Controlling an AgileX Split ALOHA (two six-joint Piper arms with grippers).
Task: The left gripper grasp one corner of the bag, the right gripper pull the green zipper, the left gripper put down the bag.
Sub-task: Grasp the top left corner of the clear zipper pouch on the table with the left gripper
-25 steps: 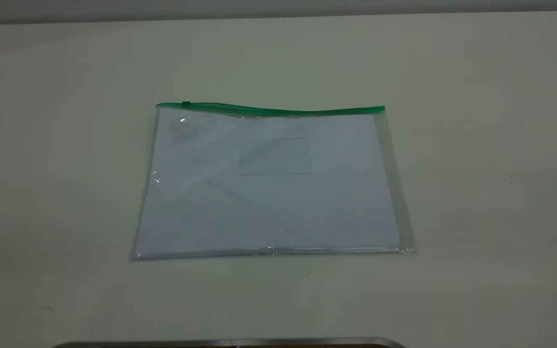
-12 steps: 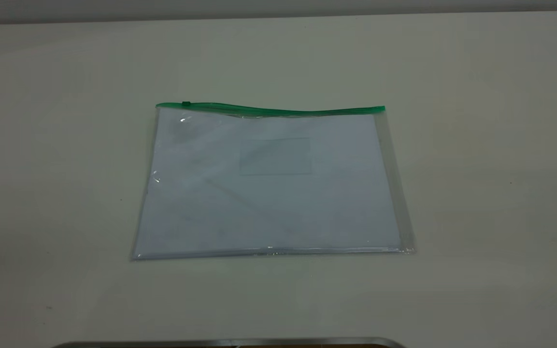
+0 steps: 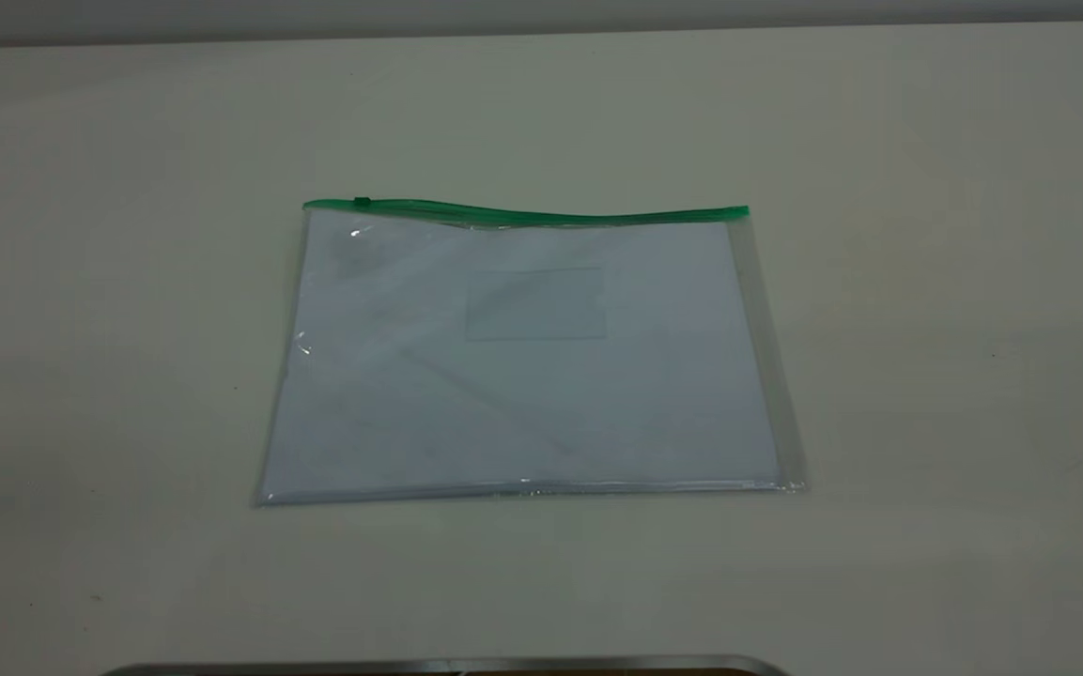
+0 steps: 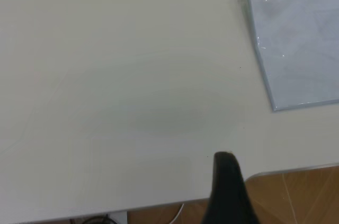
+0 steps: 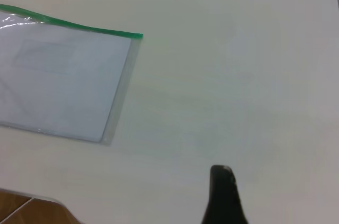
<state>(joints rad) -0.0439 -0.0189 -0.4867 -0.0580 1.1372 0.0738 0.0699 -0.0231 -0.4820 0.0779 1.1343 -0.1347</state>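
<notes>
Black plastic is all that shows of my left hand (image 4: 228, 181): one dark tip over the near edge of the worktop (image 3: 926, 282), on the left side and well apart from the bag (image 3: 522, 376). It holds nothing that I can see. Whether it is released or clenched, I cannot tell.

My right hand (image 5: 222, 195) shows in the same way, as one dark tip over bare worktop on the right side, well apart from the bag's right short edge. It too holds nothing visible, and I cannot tell its state.

A grey metal strip (image 3: 447, 665) runs along the nearest edge in the exterior view.

Beyond it the bag lies flat on the middle of the pale worktop, with one clear long edge nearest and white paper sheets (image 3: 409, 422) inside. Nothing touches it. A small clear card pocket (image 3: 535, 302) sits on its upper face, toward the far half.

The far long edge is the green track (image 3: 597, 218), slightly wavy. The green zipper (image 3: 362, 202) sits on that track close to its left end, just beside the bag's far left corner.
</notes>
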